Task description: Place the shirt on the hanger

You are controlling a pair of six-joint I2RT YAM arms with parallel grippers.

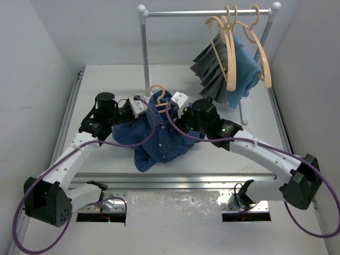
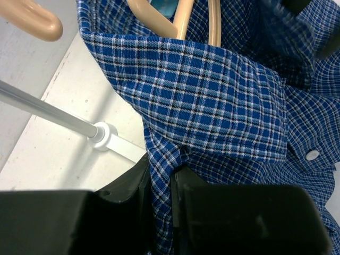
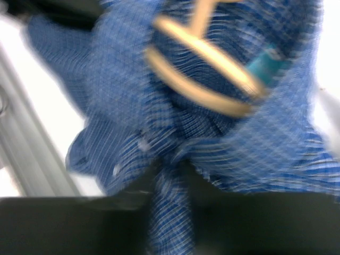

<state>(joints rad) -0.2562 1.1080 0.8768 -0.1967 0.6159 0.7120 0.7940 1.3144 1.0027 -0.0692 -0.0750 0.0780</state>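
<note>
A: What are the tools holding?

B: Cloth, the left one; the left gripper (image 2: 162, 178) has its fingers closed on a fold of the shirt (image 2: 212, 106) just below the collar edge; the right gripper (image 3: 170, 172) looks to be letting go of a bunch of it, though that view is blurred.

A: And the hanger?

B: The hanger (image 1: 156, 91) sits between the two grippers with its arms inside the shirt's neck; from above part of the arms shows, and the hook, poking out on the far side of both tools, toward the rack (image 1: 207, 11); neither gripper looks clearly nearer to it.

A: Its long axis?

B: Judging by the right wrist, the arms run slantwise across, just ahead of the fingertips; so I'd expect each shoulder to be drawn outward along that line, each tool to its own side.

A: What does the top view miss?

B: The outer ends of the hanger's arms, buried in cloth; the wrist views show the arms ahead of each gripper inside the collar; the left one also shows a white button (image 2: 312, 155) off to the fingers' right. Only the top view shows the shirt's body slumped on the table (image 1: 106, 74), back toward the bases; and the spare hangers (image 1: 231, 53) well beyond both tools.
</note>
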